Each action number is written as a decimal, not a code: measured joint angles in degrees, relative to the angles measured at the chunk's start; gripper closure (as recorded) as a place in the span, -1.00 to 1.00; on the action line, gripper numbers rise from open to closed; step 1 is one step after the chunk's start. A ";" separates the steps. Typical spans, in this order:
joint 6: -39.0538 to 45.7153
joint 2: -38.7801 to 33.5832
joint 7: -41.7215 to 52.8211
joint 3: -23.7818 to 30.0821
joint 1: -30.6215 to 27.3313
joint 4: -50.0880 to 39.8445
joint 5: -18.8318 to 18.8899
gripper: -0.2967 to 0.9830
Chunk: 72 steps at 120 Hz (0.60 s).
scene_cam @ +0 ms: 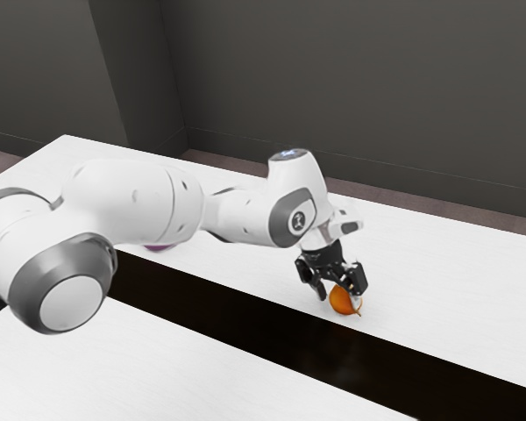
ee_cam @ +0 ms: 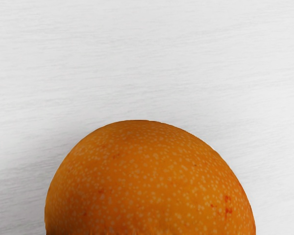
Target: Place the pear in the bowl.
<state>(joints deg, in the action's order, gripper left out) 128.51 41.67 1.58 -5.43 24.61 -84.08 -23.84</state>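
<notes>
One purple thing (scene_cam: 159,247) partly behind the arm (scene_cam: 136,200)

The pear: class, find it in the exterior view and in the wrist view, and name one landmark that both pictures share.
Exterior view: the pear is to the exterior view's right of centre, below the middle, at the hand.
Wrist view: its speckled orange skin looms large, close under the hand.
Shared landmark: the white tabletop beside the pear.
</notes>
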 joint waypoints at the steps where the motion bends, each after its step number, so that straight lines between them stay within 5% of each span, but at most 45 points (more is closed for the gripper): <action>1: 0.10 0.04 -0.02 0.11 -0.04 0.00 0.00 -0.38; 72: 4.19 1.76 -1.02 1.21 -0.35 1.09 0.34 -0.24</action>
<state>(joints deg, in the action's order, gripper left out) 132.70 43.44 0.56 -4.22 24.26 -82.99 -23.50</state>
